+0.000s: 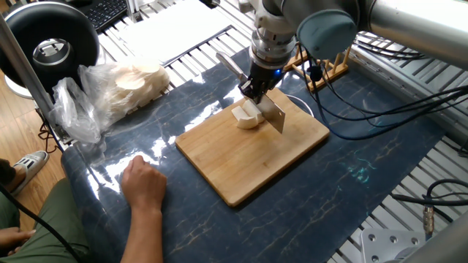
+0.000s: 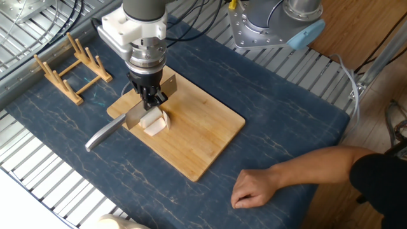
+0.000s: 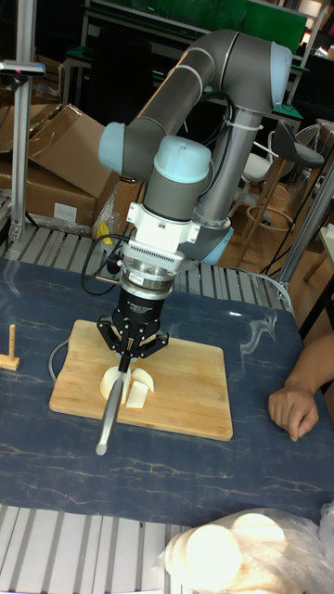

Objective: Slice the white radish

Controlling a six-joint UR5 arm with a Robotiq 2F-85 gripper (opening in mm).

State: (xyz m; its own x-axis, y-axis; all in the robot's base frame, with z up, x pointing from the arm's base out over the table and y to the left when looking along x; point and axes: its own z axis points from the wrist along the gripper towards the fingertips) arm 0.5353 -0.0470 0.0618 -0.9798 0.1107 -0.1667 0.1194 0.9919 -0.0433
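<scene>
Gripping the knife (image 2: 137, 109) by its spine, the gripper (image 2: 151, 97) points straight down over the back part of the cutting board (image 2: 191, 137), its two fingers closed narrow on the blade. From there the biggest thing in view is the UR5 arm (image 3: 199, 83) itself, grey with pale blue joint caps, arching down from behind the table in the tall fixed view. Under it lies the dark blue marbled mat (image 1: 380, 168) that covers the table, and on that mat sits the pale wooden cutting board, set at an angle to the mat's edges.

A person's forearm and closed fist rest on the mat near the front edge, well apart from the board. Off the board's far side stands a wooden rack (image 2: 70, 67) of upright pegs. On the opposite side a clear plastic bag of pale round slices (image 1: 128, 86) slumps on the mat's corner, beside a black round appliance (image 1: 50, 44).

The knife — a broad steel blade with a metal handle (image 3: 109, 416) — slants across the board, its handle reaching out past the board's edge over the mat. Its blade stands edge-down in the white radish (image 2: 152, 123), which sits on the board directly below the gripper, already parted into cream-white pieces that lie touching on either side of the blade.
</scene>
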